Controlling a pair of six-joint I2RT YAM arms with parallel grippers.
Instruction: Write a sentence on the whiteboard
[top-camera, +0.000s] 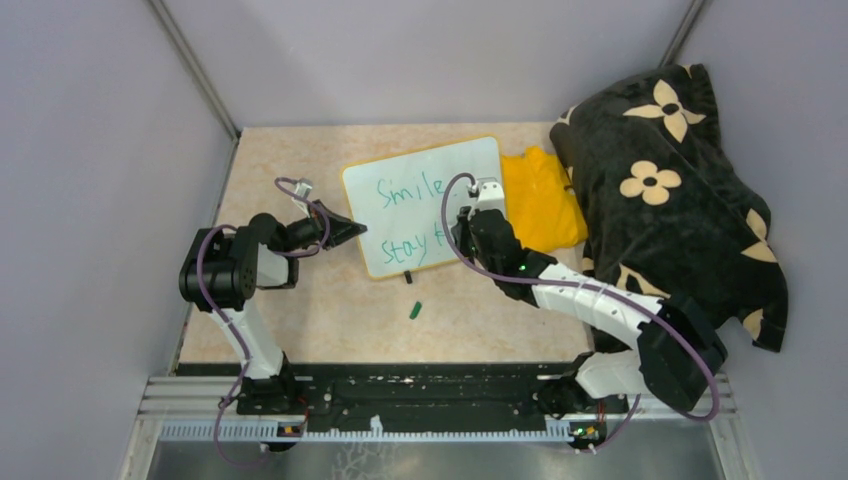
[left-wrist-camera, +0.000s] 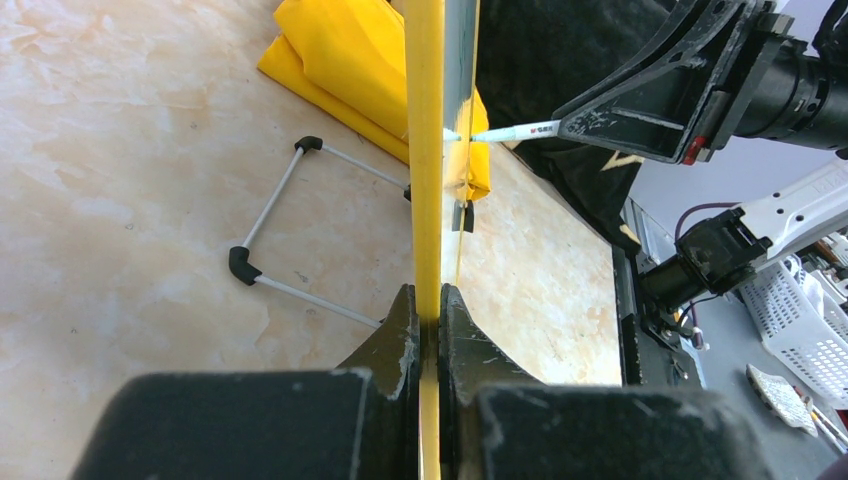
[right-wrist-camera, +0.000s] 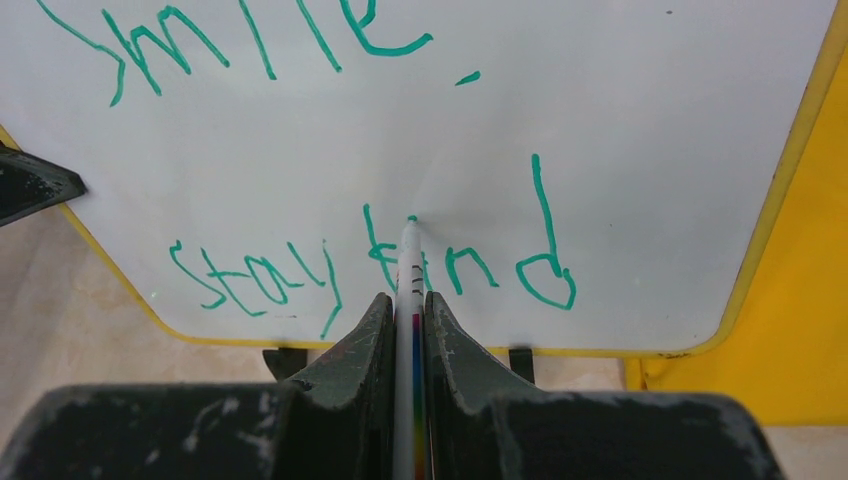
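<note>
The whiteboard (top-camera: 425, 205) stands tilted on the table, yellow-framed. The sentence (top-camera: 410, 188) is in green: "Smile." above "stay kind". My left gripper (top-camera: 350, 228) is shut on the board's left edge; in the left wrist view its jaws (left-wrist-camera: 428, 300) pinch the yellow frame (left-wrist-camera: 424, 150), seen edge-on. My right gripper (right-wrist-camera: 408, 305) is shut on a white marker (right-wrist-camera: 408, 265). The marker's green tip touches the board between the "k" and the "n" of the lower line (right-wrist-camera: 540, 205). The marker (left-wrist-camera: 510, 131) also shows from the side, meeting the board's face.
A folded yellow cloth (top-camera: 540, 195) lies behind the board's right edge, beside a black flowered blanket (top-camera: 670, 190). A small green marker cap (top-camera: 414, 309) lies on the table in front of the board. The board's wire stand (left-wrist-camera: 290, 230) rests behind it.
</note>
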